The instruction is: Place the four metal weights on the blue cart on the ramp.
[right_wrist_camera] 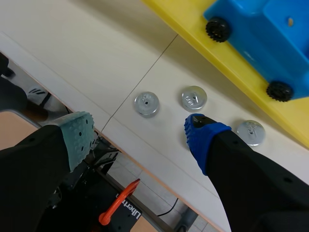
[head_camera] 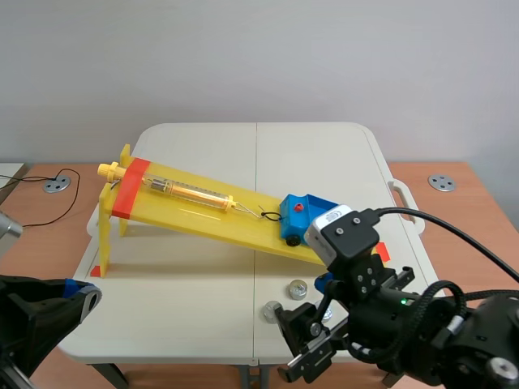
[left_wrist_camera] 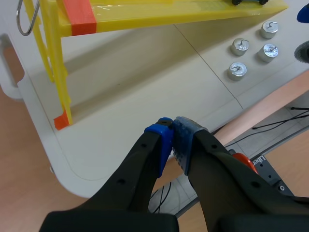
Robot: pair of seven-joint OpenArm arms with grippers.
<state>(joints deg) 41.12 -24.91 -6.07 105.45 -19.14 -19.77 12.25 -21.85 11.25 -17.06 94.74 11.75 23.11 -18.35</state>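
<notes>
**Q:** Status, quick?
**A:** My right gripper (right_wrist_camera: 140,137) is partly open with nothing in it, hanging over the near edge of the table (right_wrist_camera: 72,43). My left gripper (left_wrist_camera: 172,137) is pinched closed on nothing, by the table's near left corner.

**Q:** Weights?
**A:** All four are on the tabletop, none loaded. The cluster sits just in front of the low end of the yellow ramp (right_wrist_camera: 181,17). The left wrist view shows all four. My right wrist view shows three:
- centre weight (right_wrist_camera: 193,98), just past my blue pad (right_wrist_camera: 198,133)
- outer weight (right_wrist_camera: 147,103), in the gap between my fingers
- third weight (right_wrist_camera: 250,132), beside the blue finger, near the ramp edge

The fourth is hidden there, likely behind that finger.

**Q:** Cart?
**A:** Blue cart (right_wrist_camera: 260,43) is at the ramp's low end, wheels on the yellow. It looks hollow on top and is close to the weights.

**Q:** So the step?
**A:** First pick, I'd say. Take the outer weight, since it lies between my fingers with free room on both sides.
- Centre over it and drop straight down.
- Put the pads on the round rim, below the little hook.
- Close only once low. They look small and smooth, so a high pinch would likely squirt one out.
- Don't sweep the blue finger into the centre weight.
- Lift clear of the cart wall, then lower in gently, because the cart may roll.
</notes>
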